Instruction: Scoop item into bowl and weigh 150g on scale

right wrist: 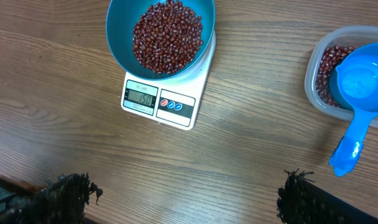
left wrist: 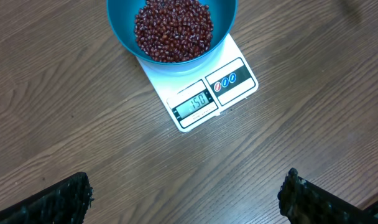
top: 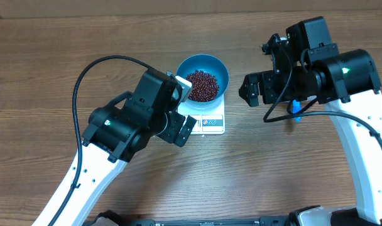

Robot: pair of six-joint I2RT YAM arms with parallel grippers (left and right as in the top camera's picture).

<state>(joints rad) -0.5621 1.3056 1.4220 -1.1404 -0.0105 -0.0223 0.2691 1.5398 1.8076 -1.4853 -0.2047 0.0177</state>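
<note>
The blue bowl (top: 221, 68) stands on the white scale (top: 211, 123), holding a pile of dark red-brown beans (top: 202, 85). In the left wrist view the bowl (left wrist: 124, 34), its beans (left wrist: 173, 28) and the scale (left wrist: 232, 81) lie ahead, and the display reads 150. My left gripper (left wrist: 189, 199) is open over bare wood, short of the scale, with nothing between its fingers. My right gripper (right wrist: 186, 196) is also open and empty, hanging over the table to the right of the scale (right wrist: 176, 106) and bowl (right wrist: 117, 37).
A clear plastic tub (right wrist: 316, 93) of beans sits at the right, with the blue handled scoop (right wrist: 357, 87) resting in it and its handle hanging over the rim. In the overhead view the right arm covers the tub, and only a bit of the scoop (top: 294, 108) shows.
</note>
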